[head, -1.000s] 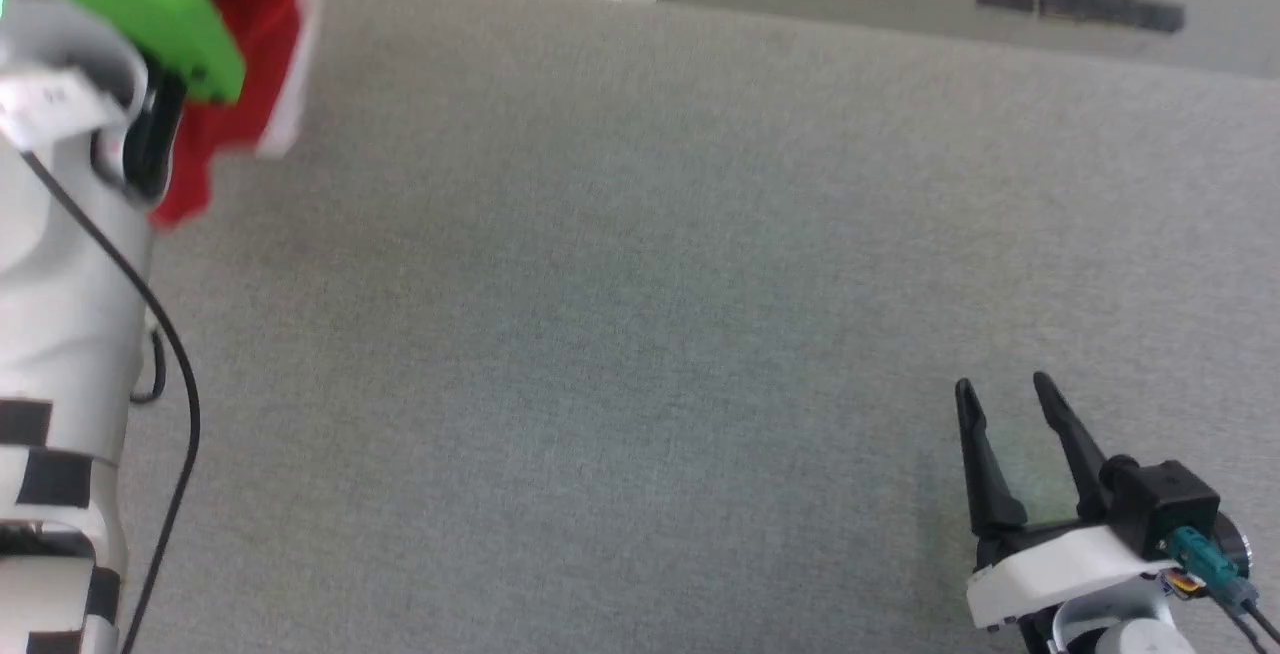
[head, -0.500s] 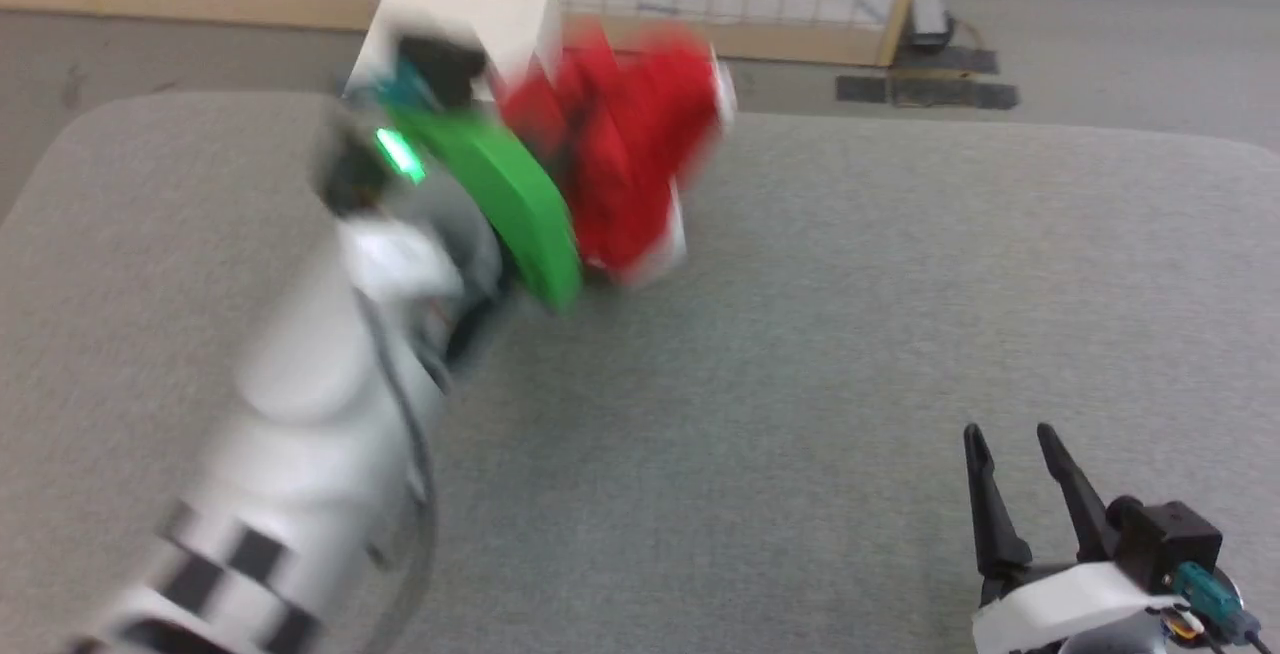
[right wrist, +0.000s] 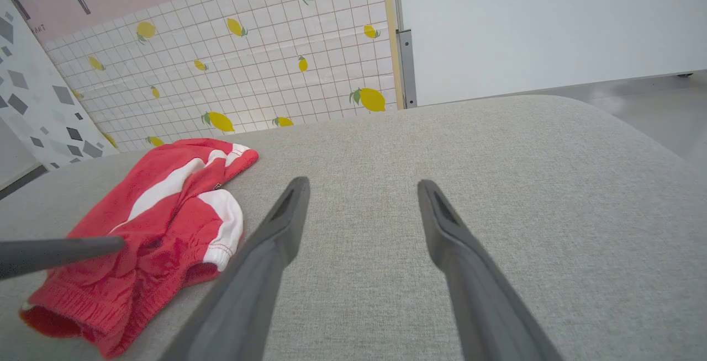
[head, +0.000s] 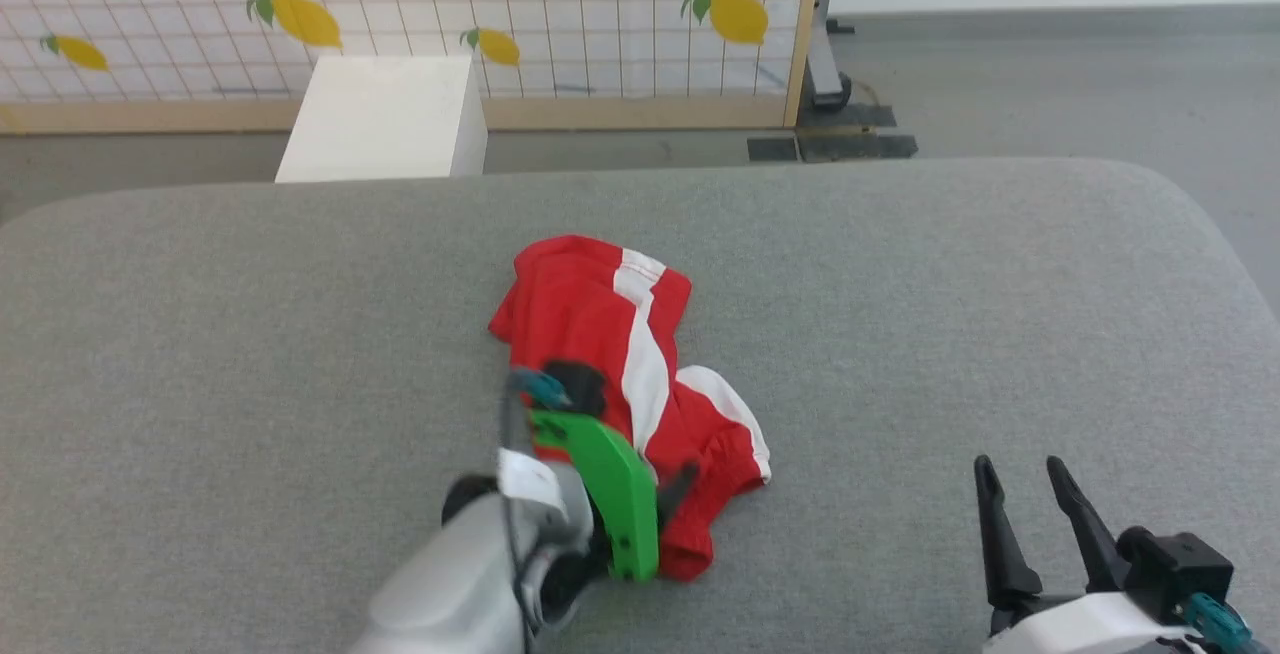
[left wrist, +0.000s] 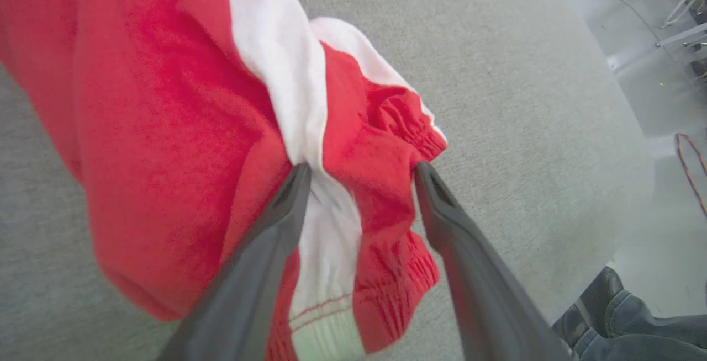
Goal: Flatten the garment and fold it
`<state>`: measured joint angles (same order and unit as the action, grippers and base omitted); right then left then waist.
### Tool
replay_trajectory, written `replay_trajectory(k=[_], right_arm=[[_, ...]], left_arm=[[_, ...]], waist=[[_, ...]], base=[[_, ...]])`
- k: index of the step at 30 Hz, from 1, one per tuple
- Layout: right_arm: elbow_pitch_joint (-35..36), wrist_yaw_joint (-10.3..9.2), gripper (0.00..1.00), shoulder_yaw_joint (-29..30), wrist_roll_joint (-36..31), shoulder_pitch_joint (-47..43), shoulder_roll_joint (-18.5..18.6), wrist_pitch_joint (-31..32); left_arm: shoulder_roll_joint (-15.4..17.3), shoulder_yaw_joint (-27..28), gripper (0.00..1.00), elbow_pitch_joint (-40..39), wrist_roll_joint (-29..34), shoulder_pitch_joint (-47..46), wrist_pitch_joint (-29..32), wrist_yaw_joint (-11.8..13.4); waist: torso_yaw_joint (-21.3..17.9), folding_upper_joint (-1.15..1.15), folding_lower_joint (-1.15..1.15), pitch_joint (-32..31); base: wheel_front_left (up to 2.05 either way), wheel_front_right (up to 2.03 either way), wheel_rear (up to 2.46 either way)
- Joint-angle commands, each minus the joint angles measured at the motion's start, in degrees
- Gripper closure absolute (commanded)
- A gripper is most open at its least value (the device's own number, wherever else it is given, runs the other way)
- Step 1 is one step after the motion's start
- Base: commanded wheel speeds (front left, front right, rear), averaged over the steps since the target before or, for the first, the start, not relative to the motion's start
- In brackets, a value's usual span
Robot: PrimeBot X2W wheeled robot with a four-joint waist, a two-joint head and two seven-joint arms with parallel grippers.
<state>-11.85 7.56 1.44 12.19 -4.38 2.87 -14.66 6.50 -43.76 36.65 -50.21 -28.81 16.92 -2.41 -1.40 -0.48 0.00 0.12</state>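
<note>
The garment (head: 590, 304) is a pair of red shorts with white stripes, lying crumpled in a heap near the middle of the grey padded table (head: 900, 284). My left gripper (head: 672, 486) sits low over the heap's near end. In the left wrist view its fingers (left wrist: 362, 170) stand open, tips above the garment (left wrist: 165, 101), with a white stripe and gathered red waistband between them. My right gripper (head: 1020, 469) is open and holds nothing at the lower right, off to the right of the cloth. The right wrist view shows the right gripper (right wrist: 362, 184) with the garment (right wrist: 165, 195) to its left.
A white box (head: 380, 119) stands on the floor beyond the table's far edge, before a lemon-patterned grid panel (head: 600, 14). The table's right end is rounded. A person's dark shoe (left wrist: 602, 306) is on the floor by the table's edge.
The head camera has swung, so the whole view shifted. The left gripper, shut on the hanging garment before, has come down towards the table and opened; the garment now lies there.
</note>
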Motion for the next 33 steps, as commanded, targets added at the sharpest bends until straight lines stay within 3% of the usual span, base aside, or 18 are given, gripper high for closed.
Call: replay_trajectory(k=[1, 8, 14, 18, 23, 24, 29, 33], right_arm=[[0.31, -0.08, 0.0, 0.38, 0.57, -0.94, 0.0, -0.33], [0.64, -0.08, 0.0, 1.1, 0.91, -1.78, 0.0, -0.33], [0.44, -0.08, 0.0, 0.48, 1.18, -1.51, 0.0, -0.33], [0.52, -0.08, 0.0, -0.05, 0.92, -1.44, 0.0, -0.33], [-0.02, -0.08, 0.0, -0.59, 0.39, -1.52, 0.0, -0.33], [-0.75, -0.08, 0.0, -0.94, 0.07, -1.35, 0.0, -0.29], [-0.61, -0.08, 0.0, -2.95, -1.02, -0.67, 0.0, 1.88], [1.17, -0.08, 0.0, -7.95, -2.6, 1.12, 0.0, 7.38]], left_arm=[[0.63, 2.0, 0.0, -1.73, -1.39, 0.18, -1.67, 0.6], [6.09, 13.03, 0.0, -12.46, -3.61, 0.5, -14.04, 3.34], [15.7, 17.77, 0.0, -19.26, 6.8, 5.19, -29.61, 8.45], [18.54, 21.45, 0.0, -23.86, 12.66, 11.13, -31.79, 12.39], [17.21, 27.24, 0.0, -31.29, 17.94, 20.67, -31.9, 15.05], [14.93, 30.02, 0.0, -33.75, 19.56, 26.4, -31.91, 15.47], [11.45, 32.68, 0.0, -35.34, 21.32, 32.33, -31.91, 14.47], [9.45, 34.35, 0.0, -35.75, 22.51, 34.1, -31.91, 13.27]], waist=[[0.1, 0.48, 0.0, -1.04], [2.62, 0.48, 0.0, -2.25], [4.32, 0.48, 0.0, -2.7], [5.3, 0.48, 0.0, -2.57], [6.0, 0.48, 0.0, -2.39], [6.08, 0.48, 0.0, -2.4], [6.31, 0.48, 0.0, -2.07], [6.65, 0.48, 0.0, -1.6]], base=[[0.0, 0.0, 0.0], [0.0, 0.0, 0.0], [0.0, 0.0, 0.0], [0.0, 0.0, 0.0], [0.0, 0.0, 0.0], [0.0, 0.0, 0.0], [0.0, 0.0, 0.0], [0.0, 0.0, 0.0]])
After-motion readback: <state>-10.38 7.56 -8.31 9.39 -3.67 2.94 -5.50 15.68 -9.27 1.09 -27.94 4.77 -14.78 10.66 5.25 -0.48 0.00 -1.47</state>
